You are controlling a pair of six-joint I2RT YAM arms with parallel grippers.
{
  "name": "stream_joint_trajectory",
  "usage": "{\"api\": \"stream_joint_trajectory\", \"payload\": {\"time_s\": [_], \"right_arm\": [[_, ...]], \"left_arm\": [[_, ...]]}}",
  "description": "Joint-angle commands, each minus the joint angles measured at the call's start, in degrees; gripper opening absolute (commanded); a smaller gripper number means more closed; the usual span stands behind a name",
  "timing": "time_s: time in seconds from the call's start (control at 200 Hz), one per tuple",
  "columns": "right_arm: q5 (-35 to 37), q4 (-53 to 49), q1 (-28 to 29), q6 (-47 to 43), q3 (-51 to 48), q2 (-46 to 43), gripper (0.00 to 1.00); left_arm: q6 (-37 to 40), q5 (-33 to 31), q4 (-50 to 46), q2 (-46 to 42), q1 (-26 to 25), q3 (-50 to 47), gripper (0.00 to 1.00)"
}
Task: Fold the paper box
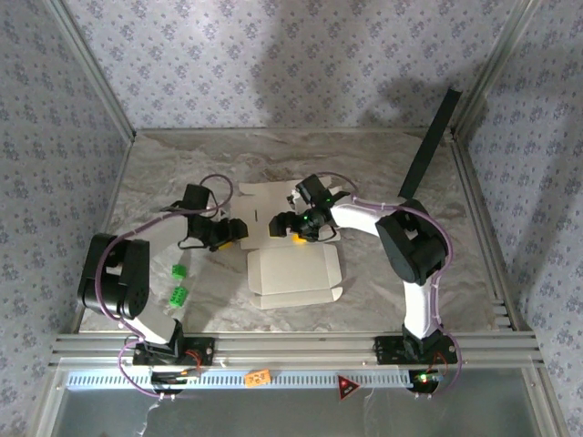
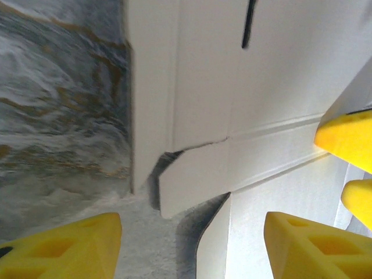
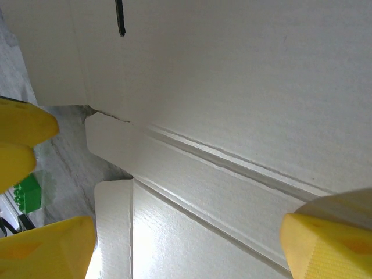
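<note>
From high up, I am seeing the whole paper box (image 1: 291, 269). It is lying in the middle of the marble table (image 1: 383, 173) as a pale sheet with flaps. Two small green blocks (image 1: 179, 271) are sitting to its left. A long black panel (image 1: 428, 146) is leaning in the far right corner.

My wrist cameras are showing me the little things up close. I am seeing fold lines, a thin dark slit (image 2: 249, 23) and a small flap (image 2: 192, 180) poking out at the sheet's left edge.

My left gripper (image 2: 190, 224) is hanging over that left edge. Its yellow fingers are partly open, one over the table and one over the cardboard, and they are gripping nothing. My right gripper (image 3: 186, 226) is hanging over the fold lines. Its fingers are spread wide, and it is holding nothing. I cannot tell if either gripper is touching the cardboard. The two grippers are close together, and each wrist camera is catching the other gripper's yellow fingertips.
</note>
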Motion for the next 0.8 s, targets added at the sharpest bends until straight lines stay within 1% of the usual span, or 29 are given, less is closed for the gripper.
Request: {"api": "stream_joint_trajectory", "payload": {"time_s": [0.0,0.15,0.34,0.55,0.675,0.795], "right_arm": [[2.27,-3.69,0.72,-1.24,0.0,2.49,0.86],[2.43,-3.93,0.72,-1.33,-0.27,2.13,0.86],[2.53,-3.87,0.73,-1.33,-0.22,2.15,0.86],[2.51,-3.51,0.83,-1.29,-0.81,1.98,0.86],[2.68,-3.24,0.84,-1.2,-1.2,1.71,0.86],[2.64,-2.99,0.85,-1.07,-1.41,1.6,0.86]], "left_arm": [[-2.49,1.88,4.21,1.07,-1.38,-1.23,0.66],[-4.33,2.22,7.61,1.22,-1.88,-3.54,0.67],[-5.38,2.4,8.84,1.86,-1.88,-4.23,0.67],[-7.67,4.16,12.2,3.37,-1.97,-4.68,0.62],[-8.13,4.12,12.41,3.25,-1.97,-4.62,0.61],[-8.55,5.07,12.61,2.91,-1.93,-4.44,0.58]]}}
